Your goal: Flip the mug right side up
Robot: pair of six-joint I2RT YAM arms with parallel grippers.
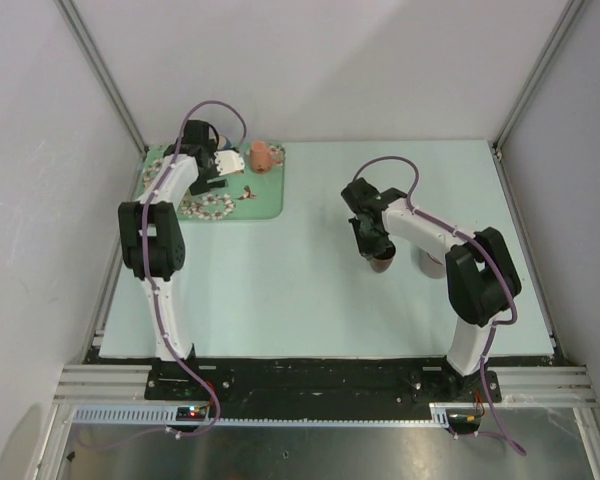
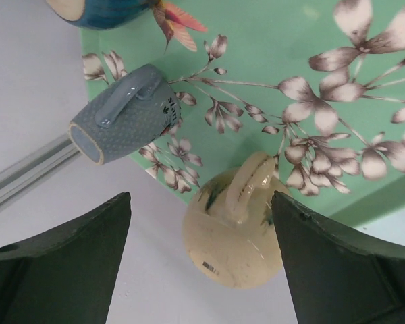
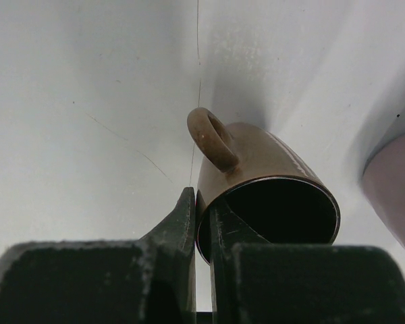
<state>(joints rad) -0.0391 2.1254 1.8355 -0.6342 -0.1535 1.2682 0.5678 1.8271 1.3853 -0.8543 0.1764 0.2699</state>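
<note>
The right arm bends at the elbow toward mid-table (image 1: 280,290). The right gripper (image 3: 201,206) pinches the rim wall of the brown mug (image 3: 270,162), one finger inside and one outside. The mug is tilted, mouth toward the wrist, possibly lifted. The left arm reaches over the green mat (image 1: 265,200), with the left gripper (image 2: 201,197) spread wide.

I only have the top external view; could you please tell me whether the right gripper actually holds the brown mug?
Observer: Yes; the right wrist view shows the right gripper shut on the brown mug, one finger inside its rim, one outside.
Operator: Which way does its mouth face?
Observer: Toward the wrist camera, with the handle on the upper side.
Operator: And the left arm?
Observer: The left gripper is open and empty, with a cream mug lying on its side ahead of its fingers.
</note>
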